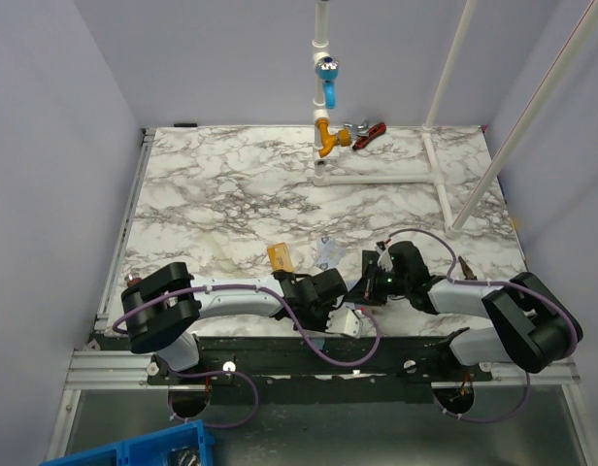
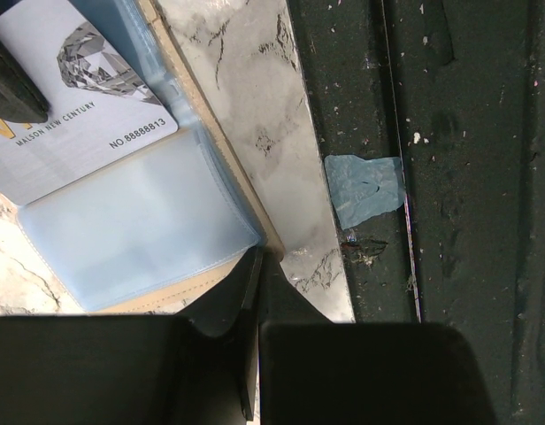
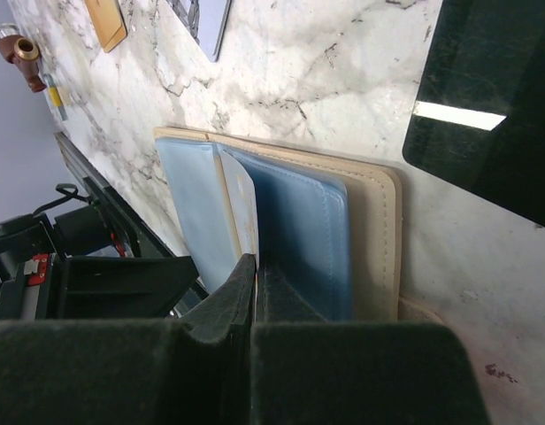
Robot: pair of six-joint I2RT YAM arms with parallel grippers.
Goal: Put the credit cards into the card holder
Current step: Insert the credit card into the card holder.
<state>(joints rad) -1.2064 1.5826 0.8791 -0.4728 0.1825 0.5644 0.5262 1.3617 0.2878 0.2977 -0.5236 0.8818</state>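
Note:
The card holder lies open at the table's near edge, tan outside and light blue inside. A pale card printed with a diamond sits in it. My left gripper is shut, tips at the holder's near corner. My right gripper is shut, tips on the holder's middle where the pale card's edge runs in. I cannot tell whether either pinches anything. On the marble beyond lie the gold-orange card, the silver patterned card and the black card.
A white pipe frame with an orange fitting and a blue valve stands at the back, a red-handled tool beside it. A black rail with a patch of blue tape borders the near edge.

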